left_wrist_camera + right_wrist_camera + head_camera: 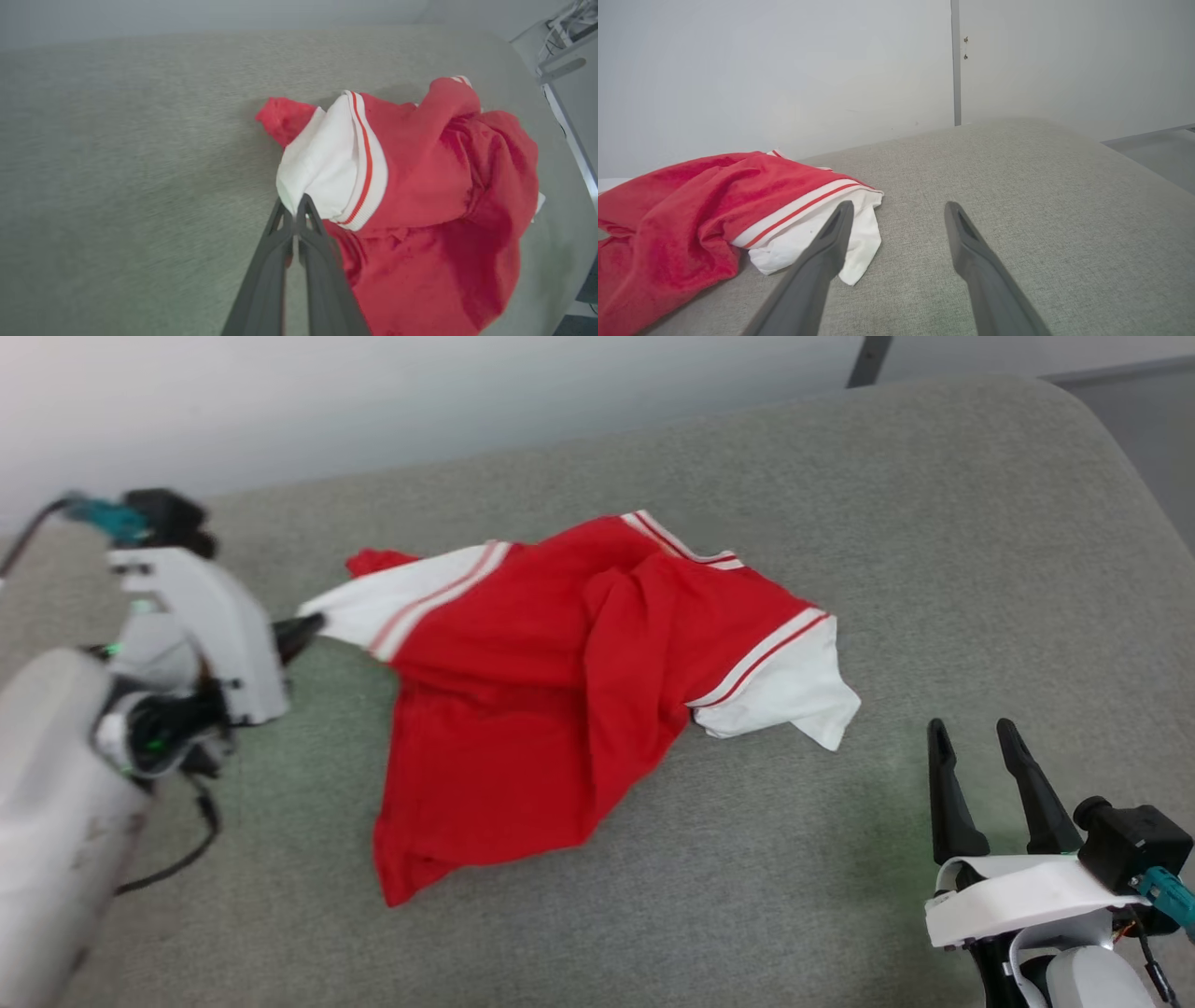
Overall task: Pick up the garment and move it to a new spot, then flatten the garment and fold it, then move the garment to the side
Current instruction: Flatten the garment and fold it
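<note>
- While the shirt [560, 691] is lying crumpled in the middle of the head view on a grey padded surface [934, 523], the left gripper [303, 633] is reaching in from the left edge of the frame and touching the tip of one white sleeve [392, 597].
- In the left wrist view, that gripper's two dark fingers [310, 233] are pressing tightly together just below the centre of the frame, pinching the sleeve's lower edge between their tips. The red body of the shirt is bunching up to the right of them.
- The right gripper [971, 733] is sitting at the lower right of the head view, fingers pointing up the frame. Its jaws are standing wide apart and gripping nothing.
- In the right wrist view, the second white sleeve [859, 233] is lying on the padding at centre left, partly behind the left-hand finger, while the red cloth is spreading toward the left edge.
- A pale wall [784, 70] is filling the top of that view.
</note>
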Robot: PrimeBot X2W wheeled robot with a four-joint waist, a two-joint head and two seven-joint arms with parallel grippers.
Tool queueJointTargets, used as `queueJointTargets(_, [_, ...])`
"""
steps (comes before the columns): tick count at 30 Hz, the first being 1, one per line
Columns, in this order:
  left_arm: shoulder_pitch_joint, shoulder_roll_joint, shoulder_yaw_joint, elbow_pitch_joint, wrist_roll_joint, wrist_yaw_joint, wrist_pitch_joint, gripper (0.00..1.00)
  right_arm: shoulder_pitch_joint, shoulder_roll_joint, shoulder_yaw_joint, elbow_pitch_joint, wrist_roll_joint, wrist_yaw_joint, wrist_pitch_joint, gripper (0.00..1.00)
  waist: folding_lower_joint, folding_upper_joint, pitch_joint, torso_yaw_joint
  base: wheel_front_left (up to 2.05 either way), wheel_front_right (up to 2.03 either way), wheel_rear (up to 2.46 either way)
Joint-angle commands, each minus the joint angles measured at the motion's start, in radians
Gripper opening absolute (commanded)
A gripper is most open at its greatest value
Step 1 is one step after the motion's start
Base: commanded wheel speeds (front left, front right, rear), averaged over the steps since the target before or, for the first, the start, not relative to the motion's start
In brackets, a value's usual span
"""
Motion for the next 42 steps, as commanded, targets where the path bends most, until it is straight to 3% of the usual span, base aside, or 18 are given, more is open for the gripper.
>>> queueJointTargets(1, [0.025,0.029,0.018,0.008,0.007,0.017,-0.027,0.0,0.011,0.002,0.0,0.002,-0.007,-0.001,0.0,1.0,0.0,0.0,-0.009,0.022,0.0,0.0,0.0])
queueJointTargets(10, [0.123,0.138,0.013,0.059,0.075,0.102,-0.106,0.0,0.013,0.002,-0.015,0.003,-0.029,-0.001,0.0,1.0,0.0,0.0,-0.007,0.047,0.0,0.0,0.0])
queueJointTargets(16, [0.169,0.165,-0.033,0.125,0.151,0.169,-0.133,0.0,0.0,-0.001,-0.013,0.003,-0.039,-0.001,0.0,1.0,0.0,0.0,0.0,0.049,0.0,0.0,0.0])
queueJointTargets(24, [0.177,0.121,-0.011,0.143,0.111,0.143,-0.185,0.0,-0.002,-0.018,-0.007,0.009,-0.048,-0.001,0.0,1.0,0.0,0.0,-0.004,0.061,0.0,0.0,0.0])
queueJointTargets(26, [0.19,0.103,0.005,0.153,0.09,0.13,-0.204,0.31,0.002,-0.025,0.004,0.015,-0.049,-0.001,0.0,1.0,0.0,0.0,-0.013,0.065,0.0,0.0,0.0])
queueJointTargets(27, [0.196,0.101,0.009,0.156,0.087,0.126,-0.219,0.56,0.002,-0.03,0.009,0.019,-0.051,-0.001,0.0,1.0,0.0,0.0,-0.019,0.068,0.0,0.0,0.0])
queueJointTargets(28, [0.203,0.1,0.014,0.159,0.081,0.123,-0.234,1.0,0.002,-0.036,0.016,0.022,-0.052,-0.001,-0.001,1.0,0.0,0.0,-0.024,0.071,0.0,0.0,0.0])
queueJointTargets(32, [0.244,0.074,0.042,0.15,0.057,0.108,-0.325,1.0,0.005,-0.069,0.036,0.046,-0.047,-0.001,0.0,1.0,0.0,0.0,-0.051,0.094,0.0,0.0,0.0])
queueJointTargets(37, [0.335,0.039,0.081,0.08,0.044,0.095,-0.511,1.0,-0.018,-0.127,0.099,0.09,-0.007,-0.001,0.016,1.0,0.0,0.0,-0.073,0.144,0.0,0.0,0.0])
queueJointTargets(42, [0.458,-0.001,0.086,-0.032,0.086,0.129,-0.71,1.0,-0.062,-0.21,0.191,0.104,0.046,-0.001,0.102,1.0,0.0,0.0,-0.08,0.208,0.0,0.0,0.0])
